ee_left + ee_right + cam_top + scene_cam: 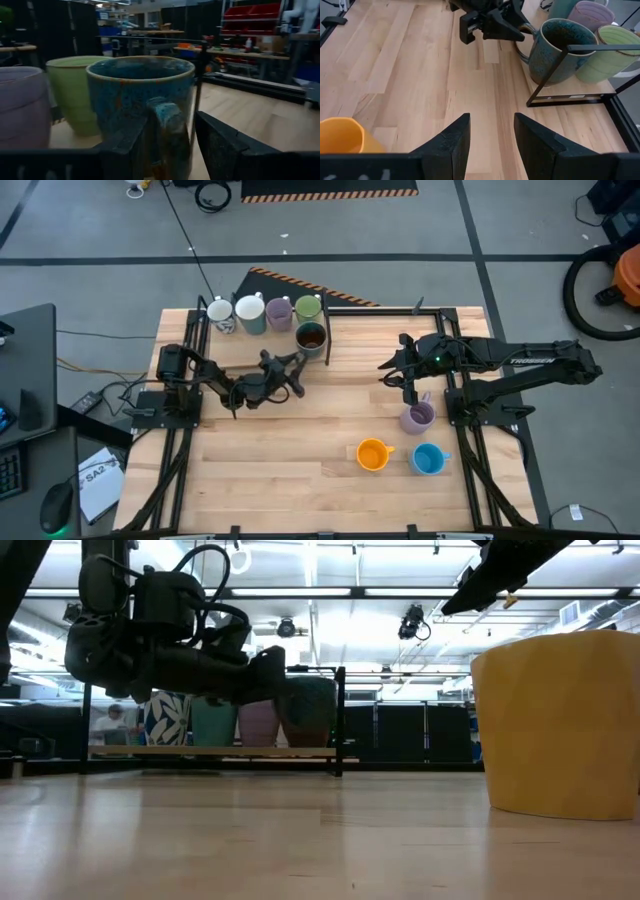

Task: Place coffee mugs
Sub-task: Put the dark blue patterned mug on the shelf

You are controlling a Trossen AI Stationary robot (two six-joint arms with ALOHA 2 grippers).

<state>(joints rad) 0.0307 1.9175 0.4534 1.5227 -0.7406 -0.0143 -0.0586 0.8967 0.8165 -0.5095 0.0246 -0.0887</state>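
Note:
A dark speckled coffee mug point(140, 95) stands on its base on a raised wooden shelf at the right end of a far row of mugs: white patterned point(221, 316), teal point(250, 312), lilac point(279, 311), green point(308, 306). My left gripper point(298, 366) lies level at the speckled mug's near side, open, its fingers on either side of the mug's handle point(167, 135). My right gripper point(491, 135) hangs open above the table's right half with nothing between its fingers. Below it stand a lilac mug point(418, 416), an orange mug point(372, 454) and a blue mug point(428, 459). My left gripper comes level from the table's left side, with the speckled mug's handle point(167, 135) in the gap between its open fingers. One finger point(125, 145) stands close beside the handle; whether it touches it, I cannot tell. The other finger stands apart.
A thin black metal frame point(580, 48) runs along the far edge and passes right by the speckled mug. Bare wood point(300, 440) lies between the far row and the three near mugs. Black arm mounts stand at both table sides.

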